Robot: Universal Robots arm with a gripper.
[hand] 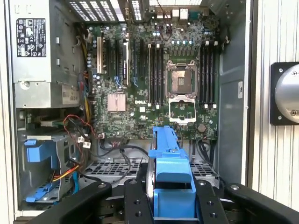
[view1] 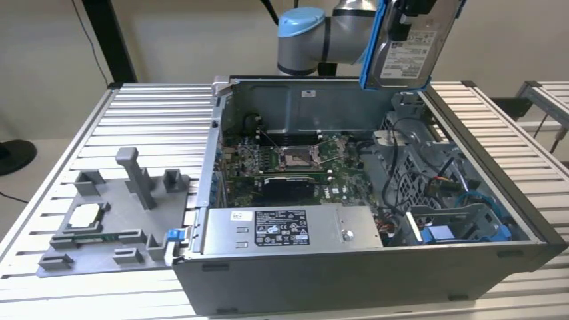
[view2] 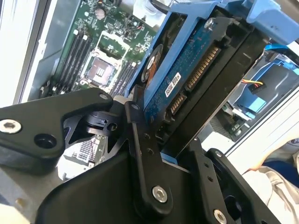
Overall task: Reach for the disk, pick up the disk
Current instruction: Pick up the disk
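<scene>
Ribbed metal counter (view1: pixel 133 113) spreads under everything in the exterior view; at that view's left lies a grey plastic holder (view1: pixel 116 213) with upright posts, a small square silver-white chip (view1: pixel 86 215) resting in it; at the middle stands an open computer case (view1: pixel 356 267), its green motherboard (view1: pixel 294 157) exposed, a silver power supply (view1: pixel 289 230) with a black-and-white printed label at the front; the print is too small to read; above the case's far wall the arm (view1: pixel 311 37) bends at a blue-capped joint and carries the disk (view1: pixel 404 50) upright in the air, well clear of the case, white label facing the camera, blue bracket along its edges; in both wrist views the end effector (hand: pixel 170 200) has its black fingers (view2: pixel 145 154) closed against the disk's sides, with the motherboard below.
</scene>
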